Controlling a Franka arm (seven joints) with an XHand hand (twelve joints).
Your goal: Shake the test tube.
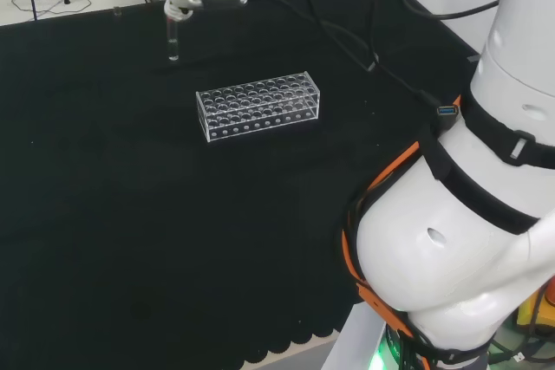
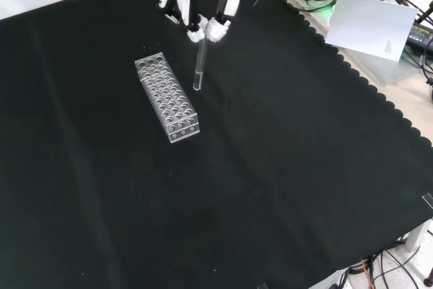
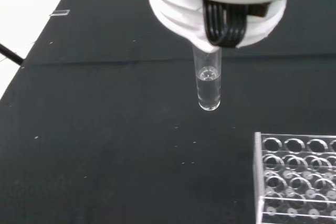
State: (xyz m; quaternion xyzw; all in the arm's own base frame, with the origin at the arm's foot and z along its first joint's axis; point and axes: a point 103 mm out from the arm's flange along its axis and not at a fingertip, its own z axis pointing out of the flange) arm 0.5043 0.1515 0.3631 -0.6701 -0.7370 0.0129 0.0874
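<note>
The hand (image 2: 203,5) hangs over the far part of the cloth with its fingertips pinched on the top of a clear test tube (image 2: 199,65). The tube (image 1: 173,41) hangs upright in the air, above the cloth and clear of the rack. In the wrist view the test tube (image 3: 208,85) shows a little clear liquid in its rounded bottom, just under a white part of the hand (image 3: 220,3). A clear plastic test tube rack (image 2: 167,98) with many empty holes lies on the cloth beside the tube; it is also seen as the rack (image 1: 258,105) in the head view.
The arm's white links (image 1: 468,214) stand at the head view's right. Cables (image 1: 347,32) cross the cloth's far corner in that view. A white sheet of paper (image 2: 372,25) and gear lie off the cloth at the front view's upper right.
</note>
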